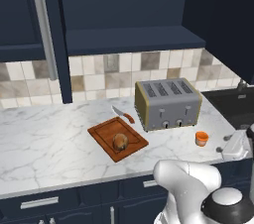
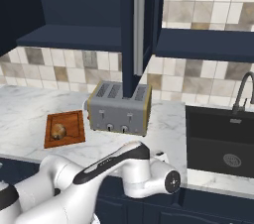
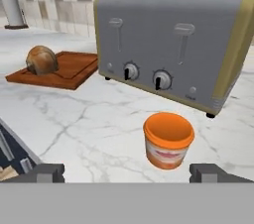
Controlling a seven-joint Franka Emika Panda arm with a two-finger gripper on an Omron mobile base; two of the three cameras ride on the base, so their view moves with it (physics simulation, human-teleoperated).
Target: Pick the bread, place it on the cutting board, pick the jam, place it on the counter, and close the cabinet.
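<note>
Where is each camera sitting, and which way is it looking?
Left base view: behind the arm on its left, looking down over the counter at the toaster, bread and jam; the white arm shows at the lower right.
Right base view: behind on the right, facing the toaster and sink; the arm shows at the lower left.
Hand view: low by the counter, facing the jam; the open claw shows.
All three share the toaster and bread.

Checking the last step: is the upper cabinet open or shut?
Open: the cabinet door juts out edge-on over the counter, baring its shelf.
</note>
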